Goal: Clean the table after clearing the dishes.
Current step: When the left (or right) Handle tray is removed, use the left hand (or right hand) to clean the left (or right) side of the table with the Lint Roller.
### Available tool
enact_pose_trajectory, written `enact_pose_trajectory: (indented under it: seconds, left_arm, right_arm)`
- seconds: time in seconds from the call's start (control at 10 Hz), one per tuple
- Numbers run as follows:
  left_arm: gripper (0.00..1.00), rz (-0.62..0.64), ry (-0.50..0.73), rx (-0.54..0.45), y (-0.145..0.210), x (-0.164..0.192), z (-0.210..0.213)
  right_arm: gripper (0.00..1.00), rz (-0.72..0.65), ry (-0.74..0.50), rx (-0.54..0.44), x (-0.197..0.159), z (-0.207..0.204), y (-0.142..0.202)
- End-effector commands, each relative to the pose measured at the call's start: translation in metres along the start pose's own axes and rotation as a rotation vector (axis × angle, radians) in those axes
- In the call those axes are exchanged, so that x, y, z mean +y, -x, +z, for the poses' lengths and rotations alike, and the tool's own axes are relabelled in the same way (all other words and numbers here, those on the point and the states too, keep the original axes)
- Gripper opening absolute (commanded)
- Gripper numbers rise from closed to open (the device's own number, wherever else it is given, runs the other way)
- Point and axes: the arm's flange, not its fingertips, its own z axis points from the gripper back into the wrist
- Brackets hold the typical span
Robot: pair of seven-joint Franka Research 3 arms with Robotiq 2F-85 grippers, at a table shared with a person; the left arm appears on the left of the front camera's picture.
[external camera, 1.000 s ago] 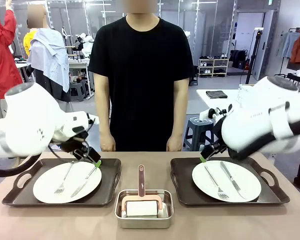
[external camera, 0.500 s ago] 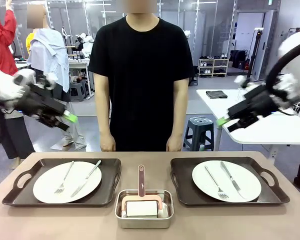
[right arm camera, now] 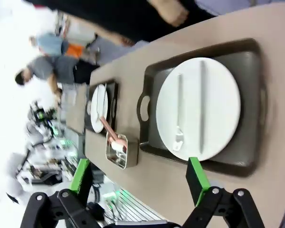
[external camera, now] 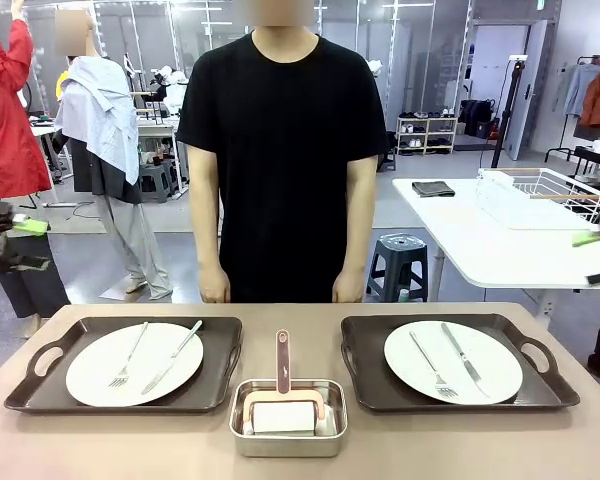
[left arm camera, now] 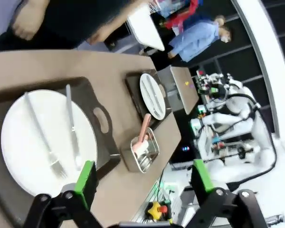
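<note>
Two white plates sit uncleared on the beige table, with both robot grippers off its ends. From the front, the left gripper hovers beyond the table's left edge and the right gripper beyond its right. Each is raised above the tabletop, green-padded jaws spread wide and holding nothing. Between them lie the left tray, carrying the left plate with a fork and knife, and the right tray, carrying the right plate with its own cutlery. A small steel pan with a pink-handled roller rests near the front edge, midway between the trays. A person in a black T-shirt stands across the table, arms at the sides. The left wrist camera looks down between wide jaws on the left plate, with the pan beyond it and the right tray farther off. The right wrist camera gives the mirror angle: the right plate close below, fork and knife side by side on it, and a hand of the person past the far edge.
</note>
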Motion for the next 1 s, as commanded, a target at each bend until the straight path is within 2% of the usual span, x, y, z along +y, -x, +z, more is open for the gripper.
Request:
enact_pose_trajectory:
  seconds: [0.0,0.2,0.4,0.6,0.7,0.9]
  left_arm:
    - [1.00,0.029,-0.011,-0.027,0.000,0.006,0.029]
    - [1.00,0.111,-0.081,-0.085,0.015,0.021,0.064]
    - [1.00,0.177,-0.126,-0.169,0.035,0.030,0.100]
    - [1.00,0.195,-0.146,-0.219,0.044,0.031,0.113]
    - [1.00,0.162,-0.114,-0.179,0.039,0.035,0.109]
    - [1.00,0.162,-0.114,-0.179,0.039,0.035,0.109]
  right_arm:
    - [1.00,-0.122,-0.071,-0.080,-0.046,0.031,-0.018]
    - [1.00,-0.319,-0.016,-0.146,-0.100,0.060,-0.022]
    - [1.00,-0.310,0.016,-0.203,-0.115,0.084,-0.007]
    - [1.00,-0.270,0.046,-0.215,-0.109,0.094,0.000]
    - [1.00,-0.307,0.027,-0.191,-0.132,0.088,-0.004]
    - [1.00,-0.307,0.027,-0.191,-0.132,0.088,-0.004]
